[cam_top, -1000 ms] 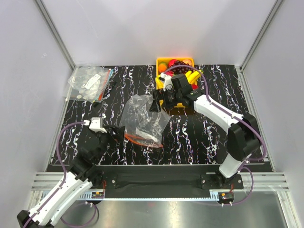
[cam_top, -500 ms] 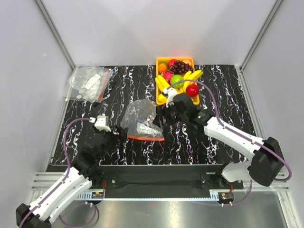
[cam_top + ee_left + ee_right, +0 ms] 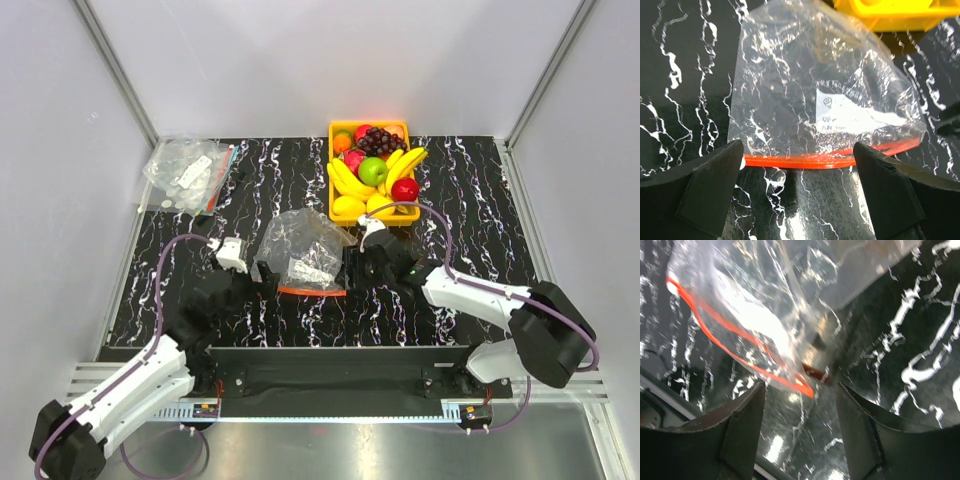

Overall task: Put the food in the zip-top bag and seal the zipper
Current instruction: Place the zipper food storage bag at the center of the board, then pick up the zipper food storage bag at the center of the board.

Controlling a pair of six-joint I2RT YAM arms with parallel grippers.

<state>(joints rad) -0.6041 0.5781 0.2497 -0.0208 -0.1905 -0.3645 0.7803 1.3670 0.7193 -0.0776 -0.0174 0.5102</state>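
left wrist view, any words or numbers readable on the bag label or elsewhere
No text here can be read.
The white label on the zip-top bag: a round mark and lines of print, too blurred to read.
The white labels on the pile of packets: too small to read.

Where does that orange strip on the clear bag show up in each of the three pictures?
Top external: the zipper lies near the centre, along the bag's near edge.
Left wrist: the zipper runs left to right, low in the picture.
Right wrist: the zipper slants from upper left down to the centre.
Shared landmark: the zip-top bag itself, crinkly and clear, in all three.
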